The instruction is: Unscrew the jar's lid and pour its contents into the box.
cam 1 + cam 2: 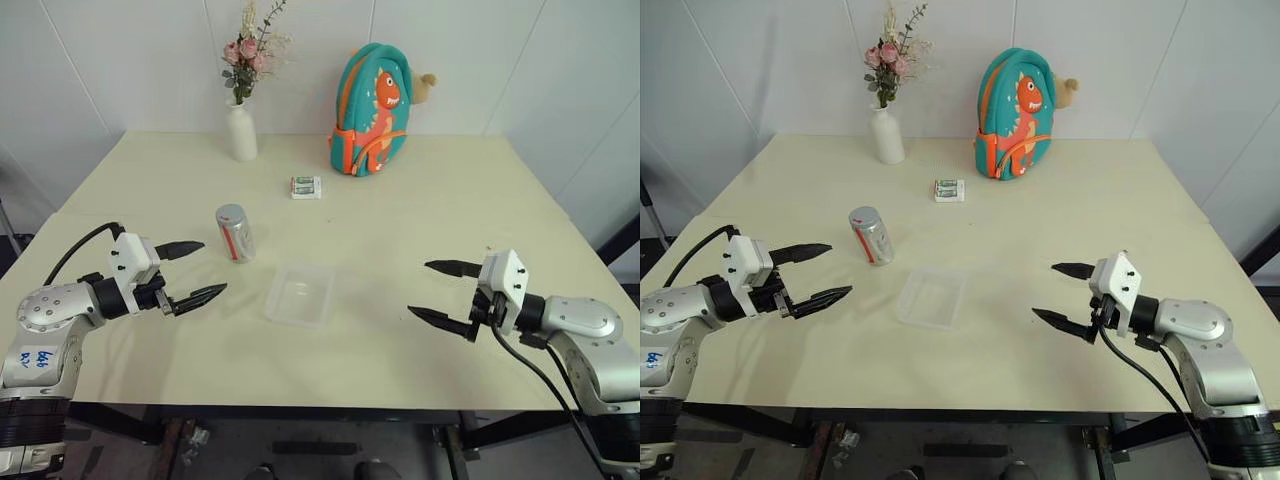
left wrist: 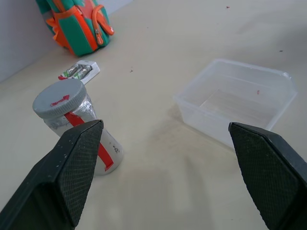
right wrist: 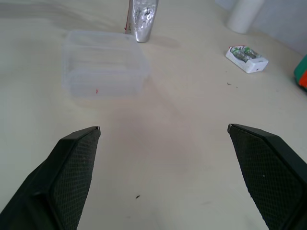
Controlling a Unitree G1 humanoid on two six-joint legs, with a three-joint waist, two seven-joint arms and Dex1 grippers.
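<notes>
jar (image 1: 236, 233) stands upright with lid (image 1: 231, 214) on, left of the empty box (image 1: 299, 294) at mid-table, likely staged for a short pour. left gripper (image 1: 192, 271) and right gripper (image 1: 442, 291) hang wide open, holding nothing (each well short of its target). bare table (image 1: 400, 215) between them; vase (image 1: 240, 130), backpack (image 1: 369, 110) and packet (image 1: 306, 187) sit far.

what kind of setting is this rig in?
Looks like an indoor test setup, probably a lab dressed as a home: a plain cream table against bare white wall panels, with staged props on it, a flower vase, a child's dinosaur backpack, plus the jar and clear box.
</notes>
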